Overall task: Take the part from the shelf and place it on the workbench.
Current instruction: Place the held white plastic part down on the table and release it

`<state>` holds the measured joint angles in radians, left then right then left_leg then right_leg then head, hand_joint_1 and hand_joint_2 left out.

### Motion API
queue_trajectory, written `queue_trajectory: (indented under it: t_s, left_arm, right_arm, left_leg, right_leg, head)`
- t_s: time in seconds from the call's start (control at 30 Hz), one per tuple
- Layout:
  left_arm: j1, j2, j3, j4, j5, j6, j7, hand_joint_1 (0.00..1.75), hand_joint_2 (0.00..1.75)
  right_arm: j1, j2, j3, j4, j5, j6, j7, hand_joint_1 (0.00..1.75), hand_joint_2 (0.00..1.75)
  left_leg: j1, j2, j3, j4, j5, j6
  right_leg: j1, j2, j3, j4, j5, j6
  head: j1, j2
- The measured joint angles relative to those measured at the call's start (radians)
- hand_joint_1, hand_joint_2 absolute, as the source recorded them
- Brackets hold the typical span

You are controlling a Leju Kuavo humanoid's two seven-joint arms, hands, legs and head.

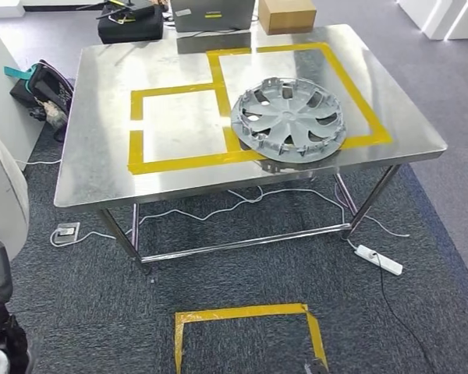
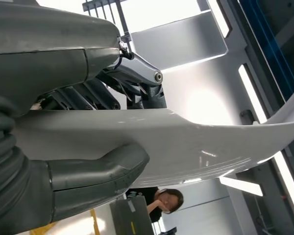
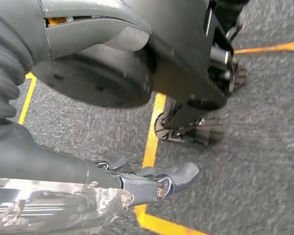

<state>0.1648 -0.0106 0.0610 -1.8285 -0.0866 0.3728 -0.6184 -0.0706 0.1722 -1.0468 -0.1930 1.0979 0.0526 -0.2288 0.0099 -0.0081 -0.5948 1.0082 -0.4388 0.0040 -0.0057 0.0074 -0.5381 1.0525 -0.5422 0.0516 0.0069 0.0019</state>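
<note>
My left hand (image 2: 83, 142) has its fingers (image 2: 101, 95) clamped on a white curved panel (image 2: 197, 142), right hand (image 3: 131, 188) hangs loose over the carpet, so I'm mid-carry; next, set it on the tabletop (image 1: 102, 117) left of the hubcap (image 1: 288, 117).

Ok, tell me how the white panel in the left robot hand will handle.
Thin and long, the white panel probably flexes a little. Its glossy face may slip in the left robot hand. Curved, it could rock when set down.

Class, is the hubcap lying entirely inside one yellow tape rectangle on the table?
No. The hubcap overlaps the yellow tape at its left and front edges.
</note>
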Motion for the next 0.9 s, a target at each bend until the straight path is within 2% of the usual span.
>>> queue_trajectory:
  t_s: [0.03, 0.1, 0.13, 0.17, 0.2, 0.27, 0.3, 0.33, 0.4, 0.47, 0.5, 0.53, 0.57, 0.63, 0.67, 0.7, 0.73, 0.77, 0.8, 0.83, 0.87, 0.9]
  left_arm:
    - [0.0, 0.0, 0.0, 0.0, 0.0, 0.0, 0.0, 1.75, 1.75]
    - [0.0, 0.0, 0.0, 0.0, 0.0, -0.001, 0.0, 1.75, 1.75]
    - [0.0, 0.0, 0.0, 0.0, 0.0, -0.002, 0.0, 1.75, 1.75]
    - [0.0, 0.0, 0.0, 0.0, 0.0, -0.002, 0.0, 1.75, 1.75]
    - [0.0, 0.0, 0.0, 0.0, 0.0, -0.003, 0.0, 1.75, 1.75]
    - [-0.001, 0.0, 0.0, 0.0, 0.0, -0.005, 0.0, 1.75, 1.75]
    - [-0.002, 0.0, 0.0, 0.0, 0.0, -0.006, 0.0, 1.75, 1.75]
    - [-0.003, 0.0, 0.0, 0.0, 0.0, -0.006, 0.0, 1.75, 1.75]
    - [-0.004, 0.0, 0.0, 0.0, 0.0, -0.006, 0.0, 1.75, 1.75]
    - [-0.005, 0.0, 0.0, 0.0, 0.0, -0.007, 0.0, 1.75, 1.75]
    - [-0.007, 0.0, 0.0, 0.0, 0.0, -0.009, 0.0, 1.75, 1.75]
    - [-0.009, 0.0, 0.0, 0.0, 0.001, -0.013, 0.002, 1.75, 1.75]
    - [-0.01, 0.0, -0.001, 0.001, 0.002, -0.017, 0.004, 1.75, 1.75]
    - [-0.011, 0.0, -0.002, 0.004, 0.003, -0.023, 0.01, 1.75, 1.75]
    - [-0.011, 0.0, -0.002, 0.006, 0.004, -0.024, 0.012, 1.75, 1.75]
    - [-0.011, 0.0, -0.002, 0.007, 0.004, -0.026, 0.014, 1.75, 1.75]
    - [-0.013, 0.0, -0.002, 0.009, 0.004, -0.029, 0.016, 1.75, 1.75]
    - [-0.016, 0.001, -0.002, 0.01, 0.004, -0.033, 0.018, 1.75, 1.75]
    - [-0.02, 0.001, -0.003, 0.012, 0.003, -0.036, 0.019, 1.75, 1.75]
    - [-0.025, 0.002, -0.003, 0.015, 0.003, -0.038, 0.02, 1.75, 1.75]
    - [-0.028, 0.002, -0.004, 0.017, 0.003, -0.04, 0.021, 1.75, 1.75]
    - [-0.03, 0.002, -0.004, 0.02, 0.003, -0.041, 0.023, 1.75, 1.75]
  right_arm:
    - [-0.001, 0.0, 0.0, 0.0, 0.0, 0.0, 0.0, 0.0, 1.75]
    - [0.0, 0.0, 0.0, 0.0, 0.0, 0.001, 0.0, 0.0, 1.75]
    - [0.002, 0.0, 0.0, 0.0, 0.0, 0.001, 0.0, 0.0, 1.75]
    - [0.003, 0.0, 0.0, 0.0, 0.0, 0.002, 0.0, 0.0, 1.75]
    - [0.003, 0.0, 0.0, 0.0, 0.0, 0.004, 0.001, 0.0, 1.75]
    - [0.002, 0.0, -0.001, 0.0, 0.0, 0.006, 0.002, 0.0, 1.75]
    - [0.002, 0.0, -0.001, 0.0, 0.0, 0.007, 0.003, 0.0, 1.75]
    - [0.002, 0.0, -0.001, 0.0, 0.0, 0.007, 0.004, 0.0, 1.75]
    - [0.002, 0.0, -0.001, 0.0, 0.0, 0.007, 0.005, 0.0, 1.75]
    - [0.003, 0.001, -0.001, 0.0, 0.0, 0.007, 0.005, 0.0, 1.75]
    - [0.003, 0.002, -0.001, 0.0, 0.0, 0.007, 0.005, 0.0, 1.75]
    - [0.002, 0.003, -0.001, 0.0, 0.0, 0.006, 0.005, 0.0, 1.75]
    - [0.002, 0.004, -0.001, 0.0, 0.0, 0.005, 0.006, 0.0, 1.75]
    - [0.002, 0.005, -0.001, 0.0, -0.001, 0.003, 0.008, 0.0, 1.75]
    - [0.003, 0.005, -0.002, 0.0, -0.001, 0.002, 0.009, 0.0, 1.75]
    - [0.004, 0.005, -0.002, 0.0, -0.001, 0.002, 0.009, 0.0, 1.75]
    - [0.004, 0.006, -0.002, 0.0, -0.002, 0.002, 0.01, 0.0, 1.75]
    - [0.004, 0.007, -0.002, 0.0, -0.002, 0.002, 0.01, 0.0, 1.75]
    - [0.004, 0.008, -0.002, 0.0, -0.002, 0.002, 0.01, 0.0, 1.75]
    - [0.003, 0.01, -0.002, 0.0, -0.002, 0.002, 0.01, 0.0, 1.75]
    - [0.003, 0.011, -0.002, 0.0, -0.002, 0.002, 0.01, 0.0, 1.75]
    - [0.002, 0.011, -0.002, 0.0, -0.002, 0.002, 0.009, 0.0, 1.75]
  left_leg:
    - [0.0, 0.001, 0.006, -0.001, -0.004, 0.006]
    - [-0.002, 0.001, 0.014, -0.001, -0.014, 0.013]
    - [-0.003, 0.001, 0.019, -0.001, -0.019, 0.014]
    - [-0.004, -0.001, 0.027, -0.001, -0.025, 0.015]
    - [-0.004, -0.002, 0.036, -0.001, -0.031, 0.014]
    - [-0.004, -0.004, 0.06, -0.001, -0.048, 0.01]
    - [-0.006, -0.004, 0.068, 0.0, -0.055, 0.005]
    - [-0.006, -0.005, 0.073, -0.001, -0.062, 0.0]
    - [-0.007, -0.006, 0.074, -0.004, -0.066, -0.01]
    - [-0.004, -0.005, 0.075, -0.005, -0.072, -0.021]
    - [-0.004, -0.004, 0.069, 0.012, -0.082, -0.027]
    - [-0.003, -0.003, 0.048, 0.053, -0.101, -0.033]
    - [-0.003, -0.002, 0.014, 0.113, -0.124, -0.038]
    - [-0.001, -0.002, -0.075, 0.245, -0.159, -0.044]
    - [0.0, -0.002, -0.104, 0.275, -0.151, -0.045]
    - [0.0, -0.002, -0.115, 0.269, -0.123, -0.046]
    - [0.001, -0.002, -0.106, 0.228, -0.078, -0.046]
    - [0.001, 0.0, -0.084, 0.163, -0.028, -0.045]
    - [0.0, 0.002, -0.059, 0.101, 0.007, -0.044]
    - [-0.001, 0.003, -0.038, 0.049, 0.025, -0.041]
    - [-0.001, 0.005, -0.026, 0.019, 0.029, -0.037]
    - [-0.002, 0.004, -0.022, 0.009, 0.02, -0.032]
  right_leg:
    - [0.0, 0.0, -0.027, 0.055, -0.024, 0.003]
    - [0.0, 0.0, -0.114, 0.201, -0.073, 0.005]
    - [0.0, 0.0, -0.153, 0.252, -0.079, 0.005]
    - [0.001, 0.0, -0.173, 0.265, -0.061, 0.004]
    - [0.001, 0.0, -0.174, 0.24, -0.026, 0.001]
    - [0.002, 0.0, -0.131, 0.11, 0.068, -0.006]
    - [0.004, 0.0, -0.105, 0.049, 0.095, -0.009]
    - [0.005, 0.001, -0.086, 0.007, 0.108, -0.012]
    - [0.01, 0.002, -0.075, -0.012, 0.1, -0.017]
    - [0.008, 0.003, -0.071, -0.018, 0.098, -0.027]
    - [0.006, 0.003, -0.065, -0.023, 0.097, -0.033]
    - [0.003, 0.002, -0.058, -0.028, 0.095, -0.038]
    - [0.002, 0.002, -0.053, -0.03, 0.092, -0.042]
    - [0.001, 0.001, -0.044, -0.031, 0.083, -0.047]
    - [0.0, 0.002, -0.038, -0.031, 0.077, -0.047]
    - [-0.001, 0.003, -0.03, -0.031, 0.072, -0.046]
    - [-0.002, 0.004, -0.021, -0.031, 0.065, -0.045]
    - [-0.003, 0.005, -0.011, -0.031, 0.058, -0.041]
    - [-0.002, 0.006, -0.005, -0.031, 0.05, -0.036]
    - [0.0, 0.007, -0.002, -0.03, 0.043, -0.031]
    - [0.002, 0.008, -0.003, -0.03, 0.037, -0.026]
    - [0.004, 0.008, -0.004, -0.032, 0.033, -0.021]
  head:
    - [0.003, 0.0]
    - [0.008, 0.0]
    - [0.008, 0.0]
    - [0.008, 0.0]
    - [0.008, 0.0]
    - [0.008, 0.0]
    - [0.007, 0.0]
    - [0.006, 0.0]
    - [0.003, 0.0]
    - [0.001, 0.0]
    - [-0.002, 0.0]
    - [-0.004, 0.0]
    - [-0.006, 0.0]
    - [-0.007, 0.0]
    - [-0.007, 0.0]
    - [-0.007, 0.0]
    - [-0.007, 0.0]
    - [-0.007, 0.0]
    - [-0.007, 0.0]
    - [-0.009, 0.0]
    - [-0.008, 0.0]
    - [-0.007, 0.0]
